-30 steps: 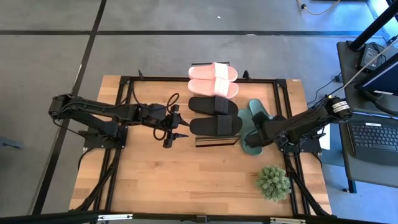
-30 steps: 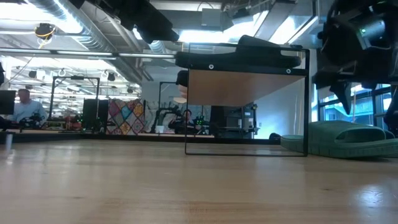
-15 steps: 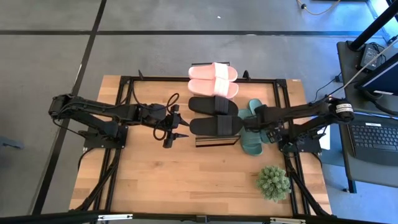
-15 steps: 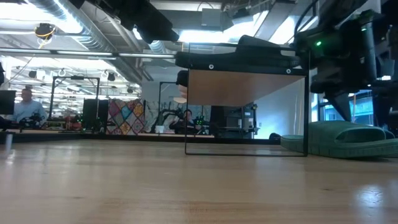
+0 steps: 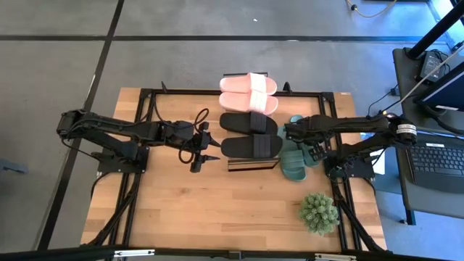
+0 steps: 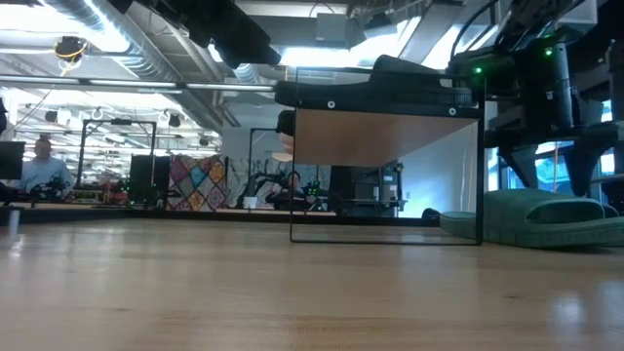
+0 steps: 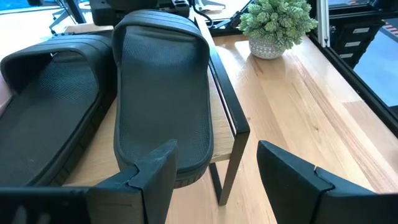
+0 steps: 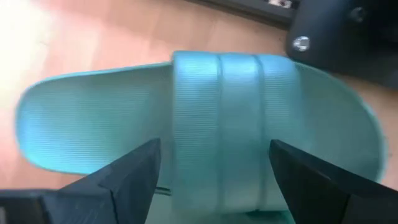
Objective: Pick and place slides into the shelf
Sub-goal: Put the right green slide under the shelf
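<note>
Directly beneath right end effector [image 8: 211, 171]: green slide [image 8: 205, 118].

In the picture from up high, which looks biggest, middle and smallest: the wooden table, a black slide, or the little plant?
1. The wooden table, by far the biggest.
2. A black slide on the shelf, long and narrow.
3. The little plant, smallest, though rounder, so it comes fairly close to the slide.

The wooden table [image 5: 217, 210] carries the shelf [image 5: 250, 164], two green slides [image 5: 293, 165] just right of it, and a potted plant [image 5: 319, 212] near the right front corner. On the shelf's top lie pink slides [image 5: 249, 92] and black slides [image 5: 250, 135].
</note>
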`<state>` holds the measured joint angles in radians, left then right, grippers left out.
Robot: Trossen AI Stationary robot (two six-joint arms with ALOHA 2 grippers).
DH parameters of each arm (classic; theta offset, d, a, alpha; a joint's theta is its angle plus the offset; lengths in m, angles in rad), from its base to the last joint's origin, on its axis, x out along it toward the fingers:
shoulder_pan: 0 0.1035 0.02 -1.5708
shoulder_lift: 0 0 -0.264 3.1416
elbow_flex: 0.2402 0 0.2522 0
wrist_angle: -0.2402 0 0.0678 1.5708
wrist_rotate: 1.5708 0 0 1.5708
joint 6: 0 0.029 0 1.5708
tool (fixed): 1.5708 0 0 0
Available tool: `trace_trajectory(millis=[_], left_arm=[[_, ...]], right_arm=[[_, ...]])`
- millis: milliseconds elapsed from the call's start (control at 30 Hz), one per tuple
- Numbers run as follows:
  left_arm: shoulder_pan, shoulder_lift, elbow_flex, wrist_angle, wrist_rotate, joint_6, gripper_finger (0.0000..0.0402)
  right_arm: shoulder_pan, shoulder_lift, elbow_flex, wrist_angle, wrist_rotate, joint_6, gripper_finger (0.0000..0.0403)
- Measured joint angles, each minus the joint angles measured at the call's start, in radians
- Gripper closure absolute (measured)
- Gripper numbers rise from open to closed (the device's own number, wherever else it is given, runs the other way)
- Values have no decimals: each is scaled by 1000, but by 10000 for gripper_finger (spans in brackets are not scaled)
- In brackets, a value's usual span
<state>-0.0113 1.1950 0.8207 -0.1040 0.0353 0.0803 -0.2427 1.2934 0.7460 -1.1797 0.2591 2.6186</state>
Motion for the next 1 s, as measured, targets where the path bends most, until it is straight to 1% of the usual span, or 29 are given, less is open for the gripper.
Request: trace_trajectory(millis=[267,433,600,800,1000], left_arm=[[0,0,0,0,0,0,189],[0,0,0,0,0,0,189],[0,0,0,0,0,0,189],[0,0,0,0,0,-1,189],[0,0,0,0,0,-1,189]], right_arm=[[-55,-3,0,27,3,-32,104],[-125,-4,0,29,-52,-51,104],[-209,-4,0,34,-150,-138,104],[-292,-4,0,10,-250,-288,104],[-311,-4,1,-42,-282,-273,104]])
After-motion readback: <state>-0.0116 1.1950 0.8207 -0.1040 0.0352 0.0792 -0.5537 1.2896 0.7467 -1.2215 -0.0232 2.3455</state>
